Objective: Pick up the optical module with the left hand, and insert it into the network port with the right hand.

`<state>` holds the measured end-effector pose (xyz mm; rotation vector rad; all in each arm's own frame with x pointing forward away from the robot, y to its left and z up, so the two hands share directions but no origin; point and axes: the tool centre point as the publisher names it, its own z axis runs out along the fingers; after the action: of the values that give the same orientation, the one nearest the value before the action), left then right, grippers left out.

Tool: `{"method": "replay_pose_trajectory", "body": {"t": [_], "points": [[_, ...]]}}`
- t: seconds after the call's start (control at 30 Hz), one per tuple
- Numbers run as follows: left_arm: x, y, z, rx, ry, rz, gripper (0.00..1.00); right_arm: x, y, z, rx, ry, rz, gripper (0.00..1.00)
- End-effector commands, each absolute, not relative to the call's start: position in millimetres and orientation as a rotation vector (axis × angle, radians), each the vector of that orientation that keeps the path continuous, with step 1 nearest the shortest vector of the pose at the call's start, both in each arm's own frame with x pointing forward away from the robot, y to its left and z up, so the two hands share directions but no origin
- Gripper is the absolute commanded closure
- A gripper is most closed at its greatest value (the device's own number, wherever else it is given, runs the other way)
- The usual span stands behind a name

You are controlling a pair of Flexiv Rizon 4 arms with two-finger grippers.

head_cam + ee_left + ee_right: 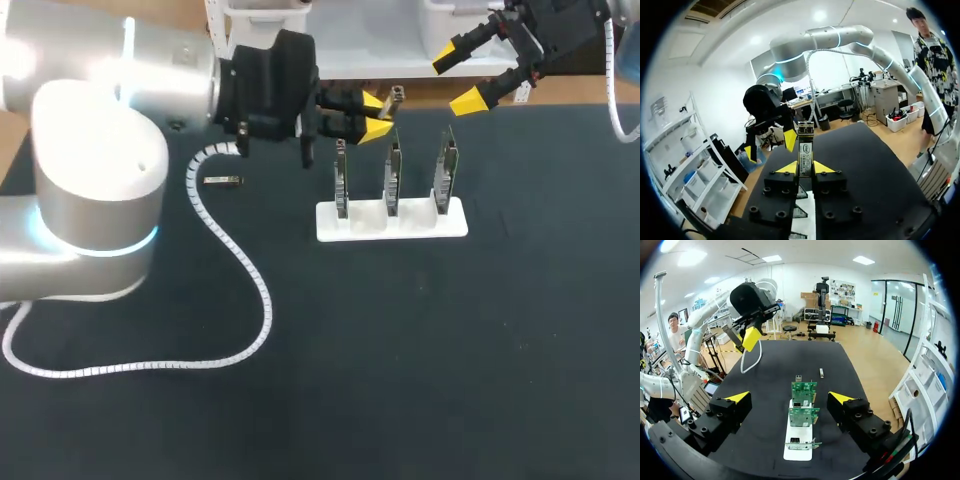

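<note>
Near the table's middle, the white stand [390, 225] holds the network port boards [392, 168], one apparently filled. Behind it, the left gripper [375, 115] grips the optical module [806, 146], so pickup is done. By the far right edge the right gripper [456, 82] hangs open; handover and insertion remain.

Can see a small label [805, 150] on the optical module [805, 167], but cannot read its tiny print.

The black table [450, 350] bears a white stand [391, 222] and, seemingly, a module [222, 181].
</note>
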<state>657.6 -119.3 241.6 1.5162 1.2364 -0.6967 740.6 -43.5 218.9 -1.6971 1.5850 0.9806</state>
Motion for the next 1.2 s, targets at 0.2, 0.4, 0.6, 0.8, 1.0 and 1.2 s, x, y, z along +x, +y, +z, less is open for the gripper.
{"method": "replay_pose_trajectory", "body": {"t": [0.2,0.4,0.6,0.8,1.0,1.2], "points": [[672.4,-131.7,239.3,1.566,1.141,-0.721,1.00,740.6,-43.3,219.1,-1.697,1.586,0.980,0.00],[672.4,-131.7,239.3,1.566,1.141,-0.721,1.00,740.6,-43.3,219.1,-1.697,1.586,0.980,0.00],[672.4,-131.7,239.3,1.566,1.141,-0.721,1.00,740.6,-43.3,219.1,-1.697,1.586,0.980,0.00],[658.6,-148.2,233.1,1.478,1.124,-0.808,1.00,740.6,-43.3,219.1,-1.697,1.586,0.980,0.00],[640.8,-148.6,242.3,1.393,1.159,-0.841,1.00,740.6,-43.3,219.1,-1.697,1.586,0.980,0.00],[632.2,-144.9,245.4,1.384,1.240,-0.875,1.00,740.6,-43.3,219.1,-1.697,1.586,0.980,0.00]]}}
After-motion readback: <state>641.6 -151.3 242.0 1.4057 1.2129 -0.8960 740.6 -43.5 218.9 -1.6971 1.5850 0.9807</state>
